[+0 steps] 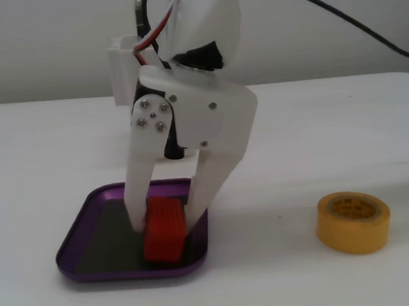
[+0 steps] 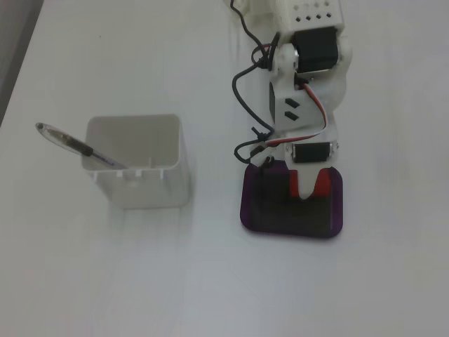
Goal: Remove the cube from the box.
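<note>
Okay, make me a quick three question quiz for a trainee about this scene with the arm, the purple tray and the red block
1. True or false: the small red ridged block lies outside the shallow purple metallic tray.
2. What stands right of the tray in the front fixed view? A) round yellow tape roll B) tall white square container
3. Fill in: the white two-finger gripper is shut on the ____.

Key: 1 false; 2 A; 3 block.

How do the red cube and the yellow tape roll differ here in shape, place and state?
The cube is a red ridged block; the tape roll is a yellow ring. The cube sits tilted inside the purple box, while the tape roll lies flat on the bare table. The end effector has closed on the cube; the tape roll is untouched. Both are small.
</note>
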Controlling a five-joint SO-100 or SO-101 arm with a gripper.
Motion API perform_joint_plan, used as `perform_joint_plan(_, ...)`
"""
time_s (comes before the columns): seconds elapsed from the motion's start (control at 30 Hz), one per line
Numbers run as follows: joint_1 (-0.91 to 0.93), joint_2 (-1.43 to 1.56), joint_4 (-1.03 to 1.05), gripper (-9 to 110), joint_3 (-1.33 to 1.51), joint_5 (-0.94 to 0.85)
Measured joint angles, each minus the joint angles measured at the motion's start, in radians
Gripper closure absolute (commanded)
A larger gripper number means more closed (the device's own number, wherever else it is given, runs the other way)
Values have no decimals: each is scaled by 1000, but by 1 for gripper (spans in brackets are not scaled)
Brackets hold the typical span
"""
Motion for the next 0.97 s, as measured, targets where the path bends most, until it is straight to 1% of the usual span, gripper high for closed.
perform_joint_plan(0.13, 2, 106, 118, 102, -51, 0)
perform_joint_plan(0.33, 3, 288, 281, 102, -52, 0)
perform_joint_plan(0.5, 3, 382, 313, 102, 97, 0)
perform_joint_plan(0.6, -15, 383, 255, 102, 250, 0)
perform_joint_plan(0.77, -71, 385, 52, 102, 522, 0)
perform_joint_plan(0.87, -77, 385, -44, 102, 604, 0)
perform_joint_plan(0.97, -74, 391, -98, 102, 621, 0)
